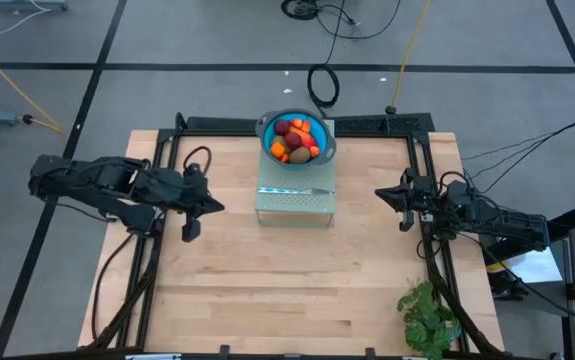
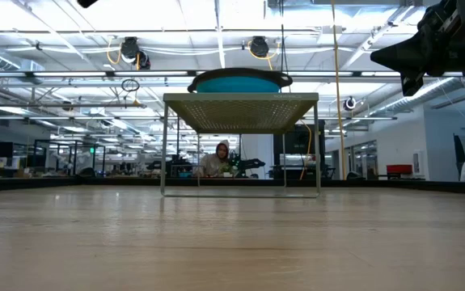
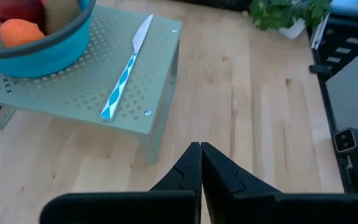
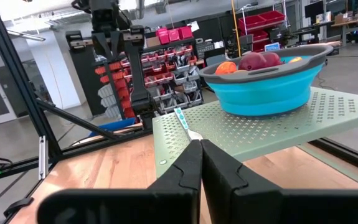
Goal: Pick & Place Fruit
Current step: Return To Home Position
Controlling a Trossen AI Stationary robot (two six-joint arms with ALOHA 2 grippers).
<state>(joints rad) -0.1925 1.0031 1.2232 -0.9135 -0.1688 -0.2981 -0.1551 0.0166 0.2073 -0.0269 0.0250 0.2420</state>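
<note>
The fruit (image 1: 297,138) lies heaped in a blue bowl (image 1: 297,135) on a pale green perforated stand (image 1: 295,195) at the table's far middle; it also shows as red and orange pieces (image 4: 253,61) in the right wrist view. My left gripper (image 1: 215,207) hangs shut over the table's left side, well short of the stand, holding nothing. My right gripper (image 1: 379,193) hovers shut at the right side, also with nothing in it. Both pairs of fingertips (image 3: 200,148) (image 4: 199,144) are pressed together.
A slim knife with a blue-white handle (image 3: 124,73) lies on the stand beside the bowl. A green leafy plant (image 1: 429,318) stands at the near right corner. A black frame (image 1: 297,124) runs along the table's far and side edges. Bare wood lies in front of the stand.
</note>
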